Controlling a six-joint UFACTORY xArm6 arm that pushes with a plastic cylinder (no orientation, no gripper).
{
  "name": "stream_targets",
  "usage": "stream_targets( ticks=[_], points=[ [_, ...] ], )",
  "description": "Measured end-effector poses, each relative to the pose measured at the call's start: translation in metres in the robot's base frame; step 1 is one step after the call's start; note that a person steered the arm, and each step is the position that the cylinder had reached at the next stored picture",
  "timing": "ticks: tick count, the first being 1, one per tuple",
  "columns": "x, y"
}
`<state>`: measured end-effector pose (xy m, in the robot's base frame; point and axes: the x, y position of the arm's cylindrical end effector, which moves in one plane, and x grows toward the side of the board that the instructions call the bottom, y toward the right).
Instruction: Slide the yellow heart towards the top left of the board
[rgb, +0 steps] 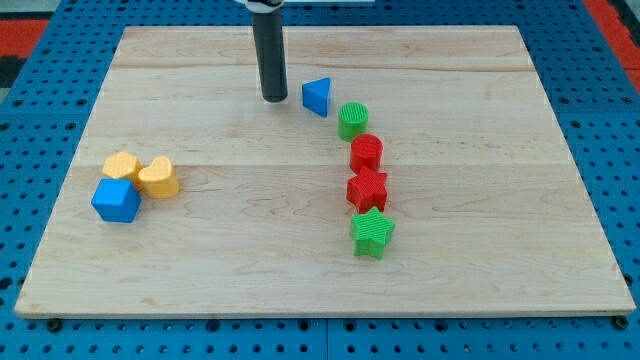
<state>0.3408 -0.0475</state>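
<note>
Pale wooden board (300, 270) sits on a blue perforated pegboard base (40, 60); no claw on this rig, just the dark rod with my tip (275, 99) at far centre, just left of the blue triangular block (317, 96). Yellow heart block (158, 177) is at the left, touching a yellow hexagonal block (122, 165) and a blue cube-like block (116, 200), well apart from my tip. Right of centre, a curved line runs far to near: green cylinder (352, 121), red cylinder-like block (367, 153), red star block (367, 190), green star block (373, 233).

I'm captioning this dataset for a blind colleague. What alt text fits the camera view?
My tip rests near the wooden board's top centre, just left of a blue triangle, far from the yellow heart at the view's left. The heart touches a yellow hexagon and blue cube; green and red blocks curve down the middle.
</note>
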Motion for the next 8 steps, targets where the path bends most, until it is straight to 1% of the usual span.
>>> stream_targets(
  ticks=[1, 2, 3, 4, 5, 6, 7, 8],
  points=[
    [0.002, 0.03],
    [-0.005, 0.059],
    [-0.013, 0.069],
    [-0.012, 0.023],
    [0.03, -0.009],
    [0.113, -0.025],
    [0.182, -0.049],
    [0.171, -0.122]
  ],
)
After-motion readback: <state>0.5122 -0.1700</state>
